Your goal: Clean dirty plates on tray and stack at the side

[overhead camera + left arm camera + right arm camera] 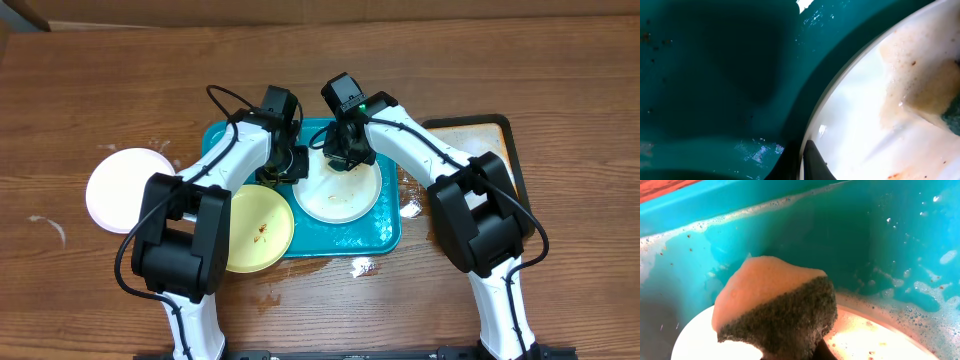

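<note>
One sponge [775,310] pinched by R gripper [346,153] on white plate [345,200] — L gripper [285,165] beside it, grip unclear.

A brown wooden table [80,80] carries a small dark-rimmed beige rectangular tray [487,135] at the right, with white suds flecks [362,267] at its near side; a tan foam sponge with dark green scouring face [775,305] looks wet

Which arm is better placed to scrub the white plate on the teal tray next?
Right. The right gripper holds the sponge against the white plate in the tray; the left gripper has no sponge and sits at the plate's rim.
</note>
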`<state>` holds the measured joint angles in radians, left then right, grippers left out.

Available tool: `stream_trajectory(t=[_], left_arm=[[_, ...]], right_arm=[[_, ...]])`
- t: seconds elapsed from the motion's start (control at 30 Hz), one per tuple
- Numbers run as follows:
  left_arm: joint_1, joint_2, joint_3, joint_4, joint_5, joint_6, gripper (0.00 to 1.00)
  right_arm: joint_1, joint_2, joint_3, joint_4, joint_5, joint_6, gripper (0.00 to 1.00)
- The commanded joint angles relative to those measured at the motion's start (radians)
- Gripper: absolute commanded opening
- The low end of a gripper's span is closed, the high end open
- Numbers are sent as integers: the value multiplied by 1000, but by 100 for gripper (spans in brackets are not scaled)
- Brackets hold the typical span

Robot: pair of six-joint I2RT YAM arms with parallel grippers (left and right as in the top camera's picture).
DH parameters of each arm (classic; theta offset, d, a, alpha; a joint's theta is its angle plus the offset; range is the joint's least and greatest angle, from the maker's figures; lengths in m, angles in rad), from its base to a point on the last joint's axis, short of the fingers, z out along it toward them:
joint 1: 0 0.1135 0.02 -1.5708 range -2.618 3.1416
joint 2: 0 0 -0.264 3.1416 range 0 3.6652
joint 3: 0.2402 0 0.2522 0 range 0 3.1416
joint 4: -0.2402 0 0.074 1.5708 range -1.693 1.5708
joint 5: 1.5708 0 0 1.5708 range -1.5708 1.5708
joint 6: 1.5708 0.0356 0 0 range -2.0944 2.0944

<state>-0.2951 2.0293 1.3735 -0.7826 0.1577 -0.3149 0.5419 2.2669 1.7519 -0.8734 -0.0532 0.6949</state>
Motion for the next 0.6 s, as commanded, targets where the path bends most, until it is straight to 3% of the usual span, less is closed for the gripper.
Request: stream_trajectory(t=[0.0,0.37,0.57], left_arm=[[2,13,1,8,-88,-39,4],[47,13,4,26,-114,-75,4],[53,13,4,29,-113,-83,4]], right_arm=[[2,51,-28,-25,-13,-32,4],[93,50,-28,-103,-79,-146,4],[121,50,-28,-155,-88,-123,4]])
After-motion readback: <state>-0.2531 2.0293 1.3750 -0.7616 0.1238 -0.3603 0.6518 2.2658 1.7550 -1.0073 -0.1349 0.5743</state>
